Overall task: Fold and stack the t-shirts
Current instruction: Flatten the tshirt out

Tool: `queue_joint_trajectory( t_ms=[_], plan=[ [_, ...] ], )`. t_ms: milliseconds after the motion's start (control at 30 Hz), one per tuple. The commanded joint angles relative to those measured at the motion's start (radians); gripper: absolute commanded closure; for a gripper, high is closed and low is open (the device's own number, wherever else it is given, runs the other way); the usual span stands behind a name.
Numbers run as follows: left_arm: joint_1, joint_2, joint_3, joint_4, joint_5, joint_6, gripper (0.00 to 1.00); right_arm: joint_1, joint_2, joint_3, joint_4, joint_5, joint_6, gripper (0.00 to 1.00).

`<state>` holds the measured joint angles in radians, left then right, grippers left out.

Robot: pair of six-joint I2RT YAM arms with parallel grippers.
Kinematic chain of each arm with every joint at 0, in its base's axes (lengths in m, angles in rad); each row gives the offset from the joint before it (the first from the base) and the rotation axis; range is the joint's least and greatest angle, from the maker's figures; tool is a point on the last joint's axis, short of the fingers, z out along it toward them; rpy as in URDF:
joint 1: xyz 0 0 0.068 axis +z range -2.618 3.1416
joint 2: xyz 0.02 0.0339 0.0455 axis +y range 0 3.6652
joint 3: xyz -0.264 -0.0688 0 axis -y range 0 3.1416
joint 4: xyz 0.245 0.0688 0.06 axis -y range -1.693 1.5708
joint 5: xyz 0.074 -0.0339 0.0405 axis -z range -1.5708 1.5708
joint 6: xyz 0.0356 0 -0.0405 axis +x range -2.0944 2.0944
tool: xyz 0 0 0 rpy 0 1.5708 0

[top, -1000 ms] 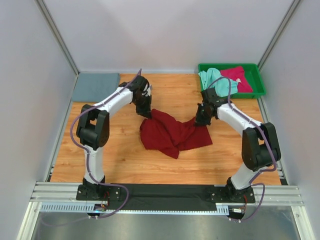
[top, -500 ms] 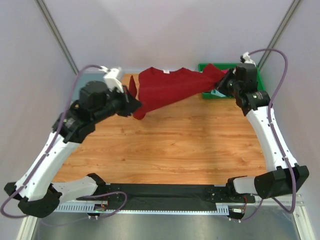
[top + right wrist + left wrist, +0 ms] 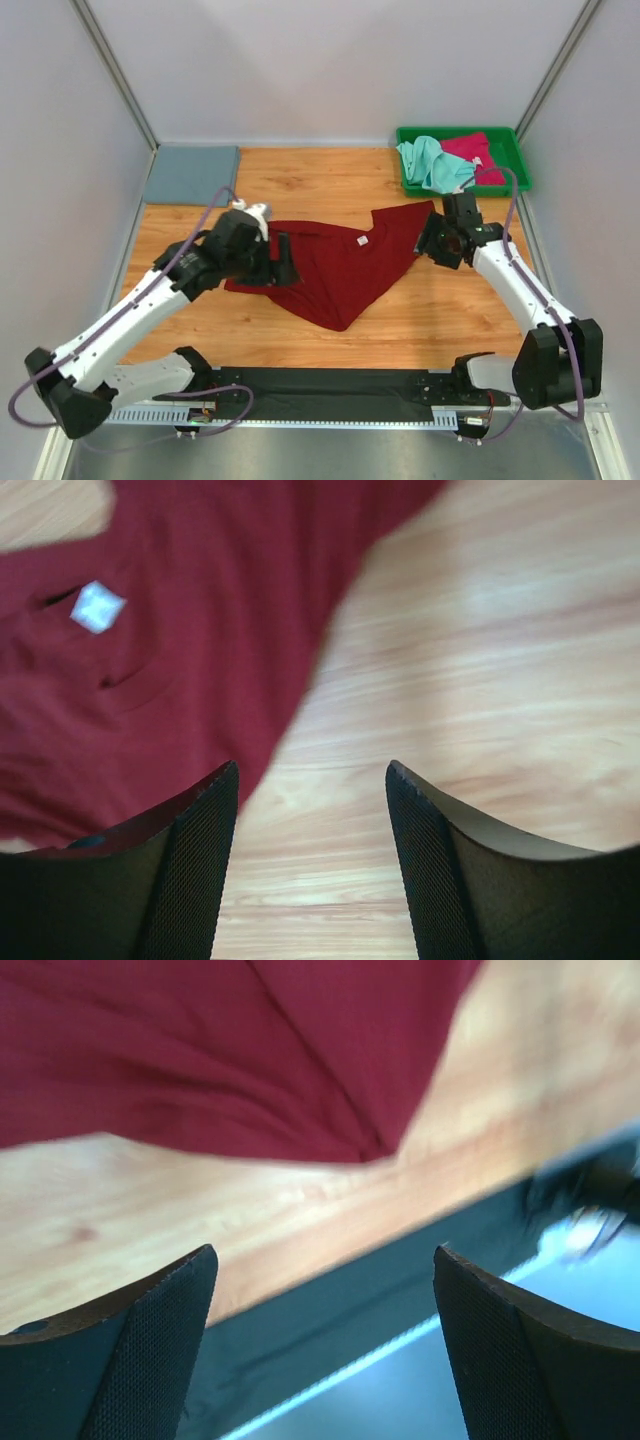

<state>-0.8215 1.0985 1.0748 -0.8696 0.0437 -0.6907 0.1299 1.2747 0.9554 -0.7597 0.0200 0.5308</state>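
A long black strip (image 3: 340, 382) lies at the near edge of the wooden bench (image 3: 440, 320), where the two arms are fixed. A bit farther in, the dark red soft cloth t-shirt (image 3: 335, 270) lies spread out in the middle of the bench. One corner points to the near side. A small white tag (image 3: 362, 241) shows at its neck. The left pincer (image 3: 283, 260) is over the left part of this shirt. Its two black fingers (image 3: 150, 1350) are spread wide with nothing between them. The right pincer (image 3: 428, 240) is at the right edge of the shirt, a little farther back. Its fingers (image 3: 190, 870) are spread apart too, and they hold nothing. In the far left corner lies a slate grey-blue t-shirt (image 3: 192, 175), folded flat into a neat square. In the far right corner stands a green plastic tray (image 3: 497, 189). A mint green t-shirt (image 3: 428, 162) hangs over its left side. A pinkish-red t-shirt (image 3: 475, 155) lies bunched inside it.
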Motion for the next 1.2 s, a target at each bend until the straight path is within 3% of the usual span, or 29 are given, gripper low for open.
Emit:
queue_joint_trajectory(
  t_ms=[0,33,167,200,300,333,367,433,500,600,767,933,1100,1167],
  plan=[
    [0.175,-0.017,0.002,0.0,0.016,0.023,0.07,0.111,0.018,0.051,0.137,-0.034,0.003,0.37],
    [0.252,0.004,0.014,0.003,0.028,0.052,0.07,0.167,0.043,0.063,0.161,-0.028,0.015,0.37],
    [0.378,0.147,0.077,-0.038,0.027,0.125,0.13,0.321,0.251,0.202,0.214,-0.022,0.032,0.38],
    [0.401,0.161,0.088,-0.055,0.004,0.131,0.23,0.374,0.29,0.259,0.214,-0.025,0.032,0.38],
    [0.516,0.163,0.053,-0.065,0.041,0.106,0.37,0.46,0.448,0.365,0.212,0.015,-0.011,0.41],
    [0.55,0.15,0.006,-0.054,0.057,0.094,0.49,0.474,0.494,0.449,0.197,0.04,-0.026,0.42],
    [0.6,0.137,-0.021,-0.046,0.073,0.083,0.52,0.485,0.536,0.489,0.188,0.038,-0.035,0.42],
    [0.637,0.091,-0.097,-0.017,0.099,0.063,0.46,0.501,0.667,0.625,0.14,0.037,-0.055,0.41],
    [0.665,0.067,-0.143,0.004,0.114,0.075,0.28,0.514,0.78,0.718,0.091,0.052,-0.071,0.37],
    [0.683,0.119,-0.159,0.009,0.11,0.117,0.2,0.531,0.859,0.847,0.016,0.063,-0.072,0.33],
    [0.739,0.24,-0.17,0.027,0.123,0.137,0.2,0.562,0.974,0.973,-0.104,0.11,-0.074,0.35],
    [0.808,0.299,-0.196,0.138,0.189,0.122,0.21,0.574,0.982,0.942,-0.073,0.133,-0.091,0.53],
    [0.815,0.37,-0.153,0.149,0.263,0.117,0.28,0.57,0.977,0.938,-0.047,0.163,-0.13,0.75],
    [0.815,0.339,-0.159,0.147,0.252,0.115,0.28,0.567,0.974,0.936,-0.038,0.158,-0.13,0.74]
  ],
)
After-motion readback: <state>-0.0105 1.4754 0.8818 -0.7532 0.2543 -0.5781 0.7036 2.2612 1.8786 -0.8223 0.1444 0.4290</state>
